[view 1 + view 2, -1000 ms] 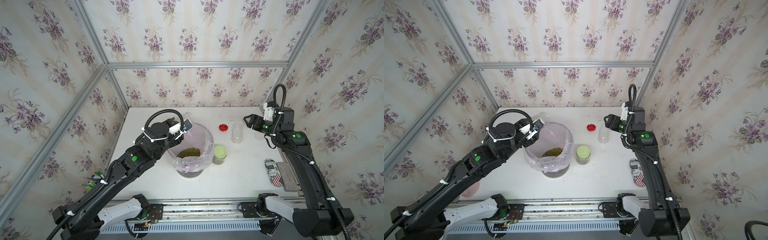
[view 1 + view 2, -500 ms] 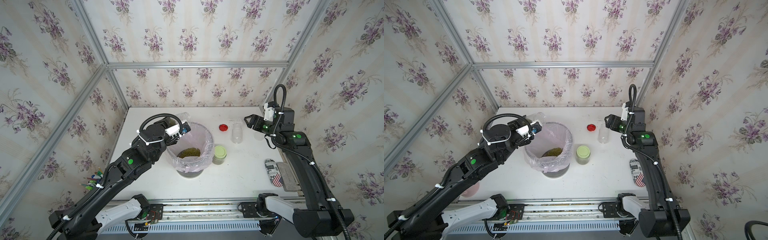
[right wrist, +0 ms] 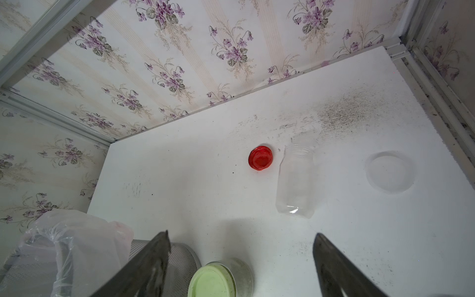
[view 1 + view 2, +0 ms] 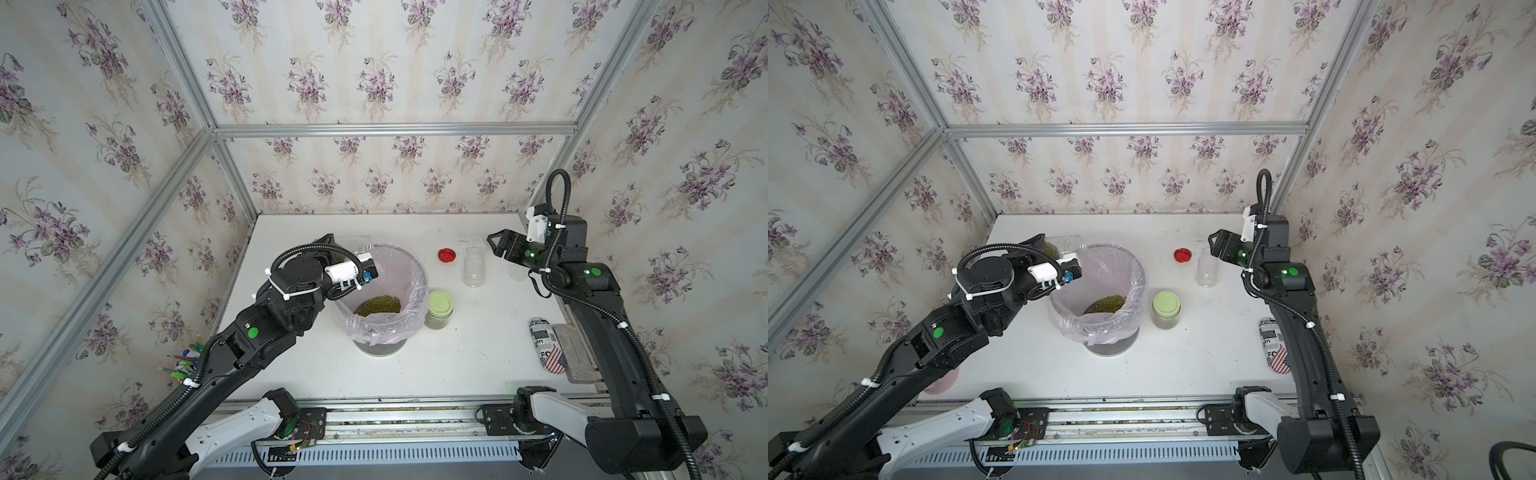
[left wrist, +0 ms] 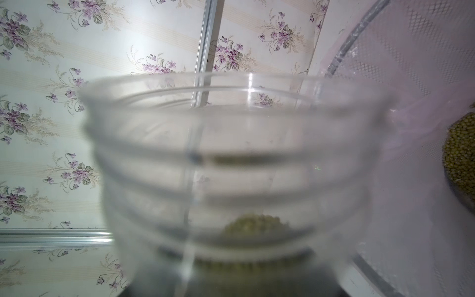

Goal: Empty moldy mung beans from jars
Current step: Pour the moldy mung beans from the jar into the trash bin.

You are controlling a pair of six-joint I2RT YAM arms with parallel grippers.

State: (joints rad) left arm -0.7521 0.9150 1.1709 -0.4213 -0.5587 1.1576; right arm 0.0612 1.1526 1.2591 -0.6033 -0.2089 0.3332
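Left gripper clamped on a small clear cylindrical jar, tipped on its side at the far-left rim of the round mesh bin lined with pink plastic bag. Some olive-green mung beans are in that jar, and a pile lies in the bin. Just right of the bin: upright jar with pale green lid. Farther right: red screw lid and, beside it, a lidless clear jar lying on its side. Right gripper spread open, empty.
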